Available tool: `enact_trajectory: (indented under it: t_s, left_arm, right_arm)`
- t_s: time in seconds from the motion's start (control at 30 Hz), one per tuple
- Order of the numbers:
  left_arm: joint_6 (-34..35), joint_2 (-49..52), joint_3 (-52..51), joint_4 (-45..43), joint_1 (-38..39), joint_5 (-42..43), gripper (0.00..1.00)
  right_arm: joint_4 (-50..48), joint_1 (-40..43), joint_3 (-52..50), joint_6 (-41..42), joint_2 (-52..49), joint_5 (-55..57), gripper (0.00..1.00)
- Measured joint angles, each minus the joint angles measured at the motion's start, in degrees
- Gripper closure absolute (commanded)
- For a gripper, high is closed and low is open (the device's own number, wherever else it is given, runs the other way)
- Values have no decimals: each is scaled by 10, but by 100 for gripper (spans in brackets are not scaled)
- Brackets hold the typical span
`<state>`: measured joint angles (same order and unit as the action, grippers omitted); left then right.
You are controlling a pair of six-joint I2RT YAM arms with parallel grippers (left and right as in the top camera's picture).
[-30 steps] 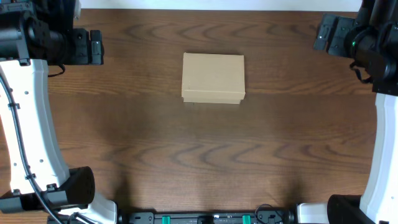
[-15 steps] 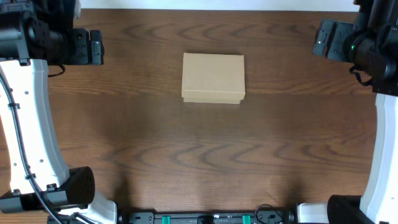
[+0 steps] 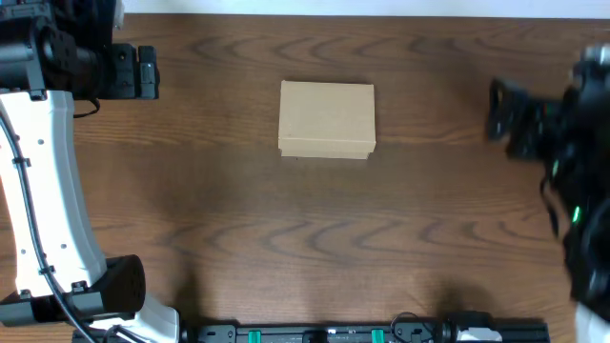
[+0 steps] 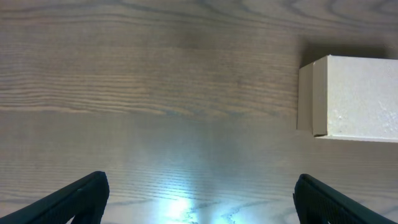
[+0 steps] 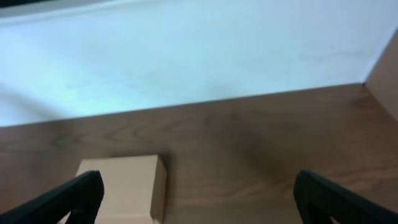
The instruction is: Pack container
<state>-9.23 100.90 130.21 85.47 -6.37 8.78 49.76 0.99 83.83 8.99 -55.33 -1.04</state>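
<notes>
Closed brown box [image 3: 327, 118] flat on the wood worktop [image 3: 286, 238], left jaws open and empty at far left, right jaws open and empty at right

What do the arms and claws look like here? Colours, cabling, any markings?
Left arm: white link, black joints, thin black cable along it, black left claw. Right arm is blurred: dark housing, green lights, black right claw. Wrist views show black fingertips. No markings legible.

The left gripper [image 3: 145, 71] hangs at far left, its fingers [image 4: 74, 200] spread wide and empty. The right gripper [image 3: 502, 114] shows blurred, likewise wide and empty.
</notes>
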Motion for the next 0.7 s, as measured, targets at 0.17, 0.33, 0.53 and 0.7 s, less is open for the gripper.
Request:
enact_trajectory:
  t_s: [0.17, 0.33, 0.53, 0.7]
  left_arm:
    - [0, 0, 0, 0, 0, 0, 4]
    - [0, 0, 0, 0, 0, 0, 4]
    - [0, 0, 0, 0, 0, 0, 4]
    - [0, 0, 0, 0, 0, 0, 4]
  right_arm:
    - [-56, 0, -178, 15, 123, -5, 1]
    - [-112, 0, -337, 24, 225, -5, 1]
    - [-175, 0, -489, 27, 337, -6, 1]
    - [-212, 0, -597, 28, 412, -7, 1]
